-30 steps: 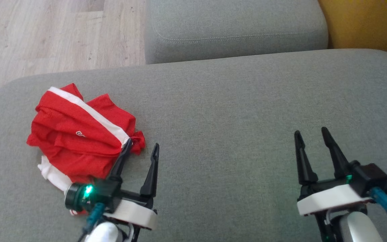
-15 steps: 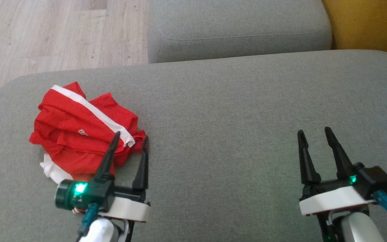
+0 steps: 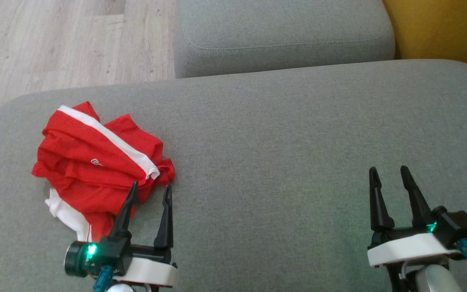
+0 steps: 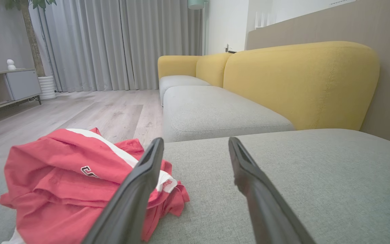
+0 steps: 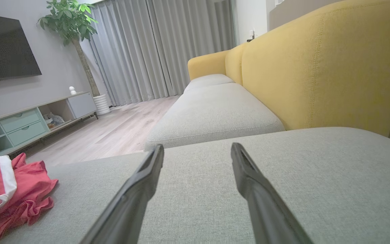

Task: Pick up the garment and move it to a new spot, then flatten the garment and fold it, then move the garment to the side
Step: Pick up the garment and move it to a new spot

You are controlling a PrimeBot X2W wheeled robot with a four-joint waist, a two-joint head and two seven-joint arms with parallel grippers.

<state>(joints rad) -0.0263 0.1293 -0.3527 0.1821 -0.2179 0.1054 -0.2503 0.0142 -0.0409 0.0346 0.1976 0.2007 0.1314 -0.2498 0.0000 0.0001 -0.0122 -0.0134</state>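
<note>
Head view shows me the red garment [image 3: 95,158] crumpled by the grey seat cushion's [image 3: 278,134] left edge, with bare cushion stretching right. Its white stripe runs diagonally, far left to near right. My left gripper [image 3: 150,187], fingers spread, is at the garment's near-right hem. The right gripper [image 3: 388,170], also spread, is well apart.

A grey sofa seat [image 3: 282,121] has a yellow backrest [image 4: 300,84]. Grey curtains [image 5: 154,51] hang beyond the wooden floor [image 3: 55,40].
</note>
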